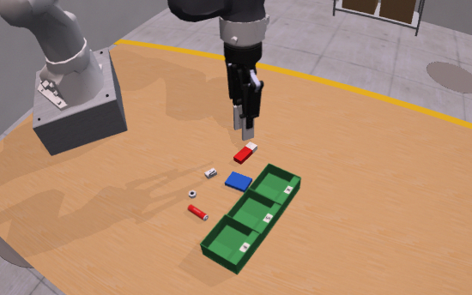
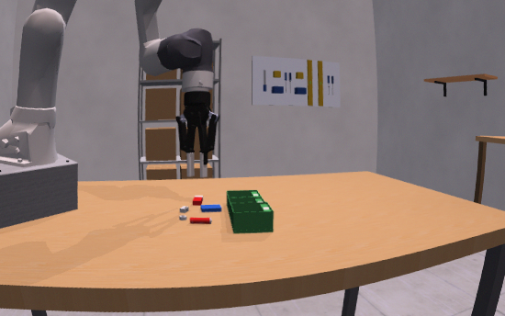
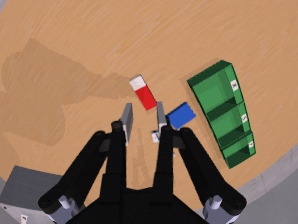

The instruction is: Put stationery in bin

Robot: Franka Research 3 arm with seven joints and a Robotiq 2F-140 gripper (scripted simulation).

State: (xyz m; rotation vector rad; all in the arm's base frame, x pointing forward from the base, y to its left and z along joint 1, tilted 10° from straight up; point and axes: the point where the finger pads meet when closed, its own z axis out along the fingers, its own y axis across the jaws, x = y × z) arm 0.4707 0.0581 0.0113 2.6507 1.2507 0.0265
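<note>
A red-and-white eraser [image 1: 245, 153] lies on the table just beyond the bins. My gripper [image 1: 244, 130] hangs above it, pointing down, with its fingers a little apart and nothing between them. In the wrist view the eraser [image 3: 143, 92] shows just ahead of the fingertips. A flat blue block [image 1: 239, 181] lies next to the far bin. A small white-grey piece [image 1: 210, 172], a metal nut [image 1: 192, 194] and a red cylinder with a silver end [image 1: 197, 212] lie to the left. Three joined green bins [image 1: 253, 216] carry white labels too small to read.
The grey robot base [image 1: 77, 107] stands at the back left of the table. The table's yellow-striped edge [image 1: 360, 90] curves behind the gripper. In the exterior view the bins [image 2: 249, 210] sit right of the small things.
</note>
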